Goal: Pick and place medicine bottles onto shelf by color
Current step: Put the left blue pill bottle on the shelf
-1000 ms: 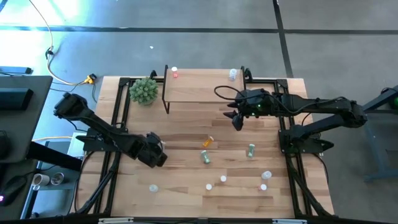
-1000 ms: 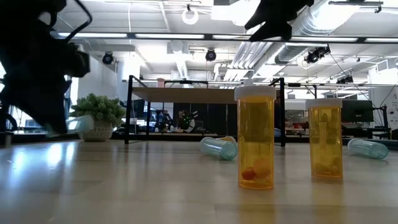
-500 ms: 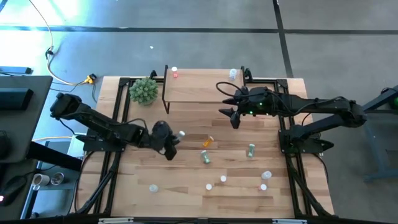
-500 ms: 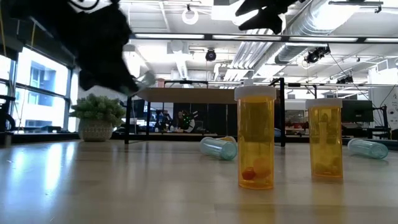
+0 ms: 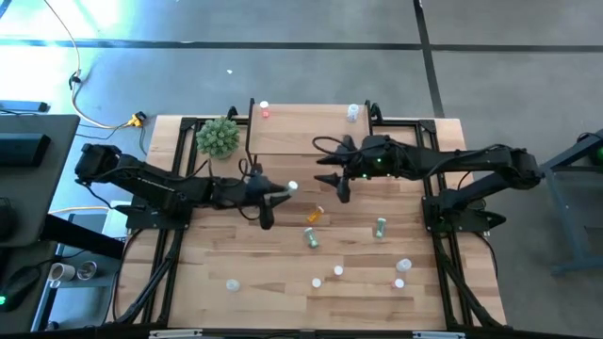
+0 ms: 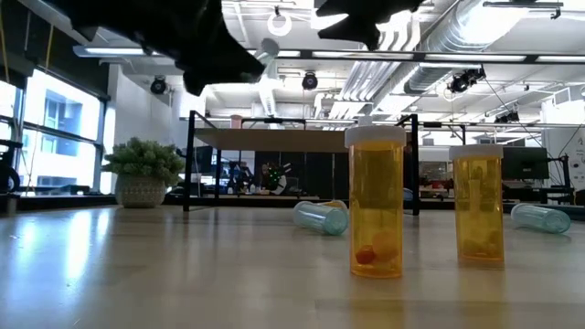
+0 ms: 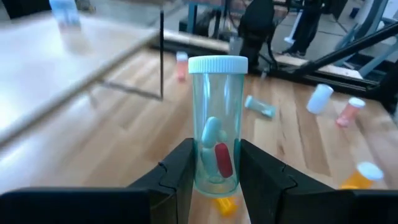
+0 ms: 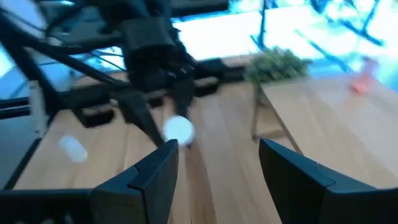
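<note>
Since a second ago the left gripper [image 5: 283, 191] has swung from the table's left side toward the middle, lifting a clear green bottle [image 7: 217, 149]. Its dark fingers [image 7: 180, 177] pinch the smooth, see-through cylinder near its base; a ribbed white cap tops it, and a red and a pale capsule sit inside. The right gripper [image 5: 332, 179] has drifted left along the front edge of the shelf [image 5: 301, 132], its jaws spread and empty. The shelf is a flat, light wood slab on thin black legs. Two amber bottles [image 6: 376, 203] stand upright on the wood-plank table [image 5: 283, 264]; others lie scattered on it.
</note>
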